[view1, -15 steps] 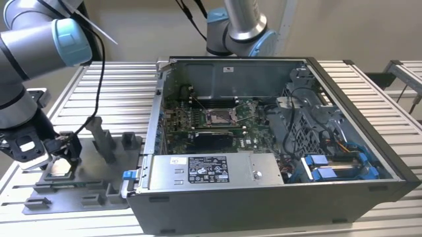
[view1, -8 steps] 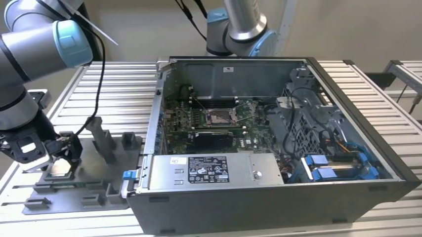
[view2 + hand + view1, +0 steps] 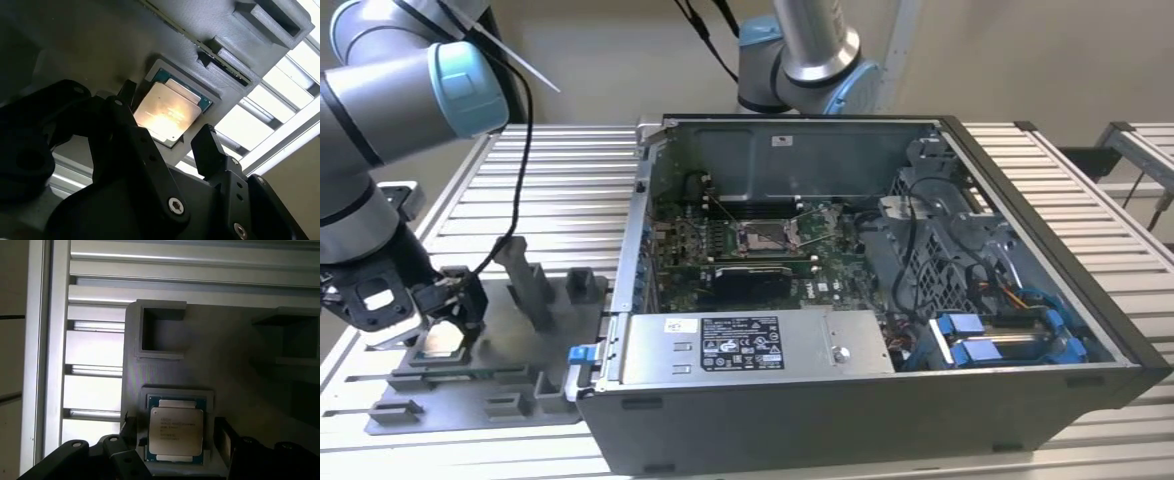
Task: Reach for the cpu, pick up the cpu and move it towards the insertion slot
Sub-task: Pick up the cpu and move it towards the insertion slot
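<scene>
The cpu (image 3: 442,341) lies flat, silvery face up, in a square pocket of the grey plastic tray (image 3: 480,395) at the exterior view's left. Both wrist views show the cpu (image 3: 167,112) (image 3: 176,430) seated in that pocket. My gripper (image 3: 438,318) hangs just above it, open, with one black finger (image 3: 125,97) on one side of the chip and the other finger (image 3: 207,145) on the opposite side. The fingers (image 3: 128,426) stand outside the pocket's walls and do not touch the chip. The insertion slot (image 3: 762,237) sits on the green board inside the open computer case.
The open computer case (image 3: 881,400) fills the middle and the exterior view's right, with a power supply (image 3: 747,345) along its near side. Upright posts (image 3: 527,285) rise from the tray beside the gripper. A second arm (image 3: 807,50) stands behind the case on the slatted table (image 3: 574,180).
</scene>
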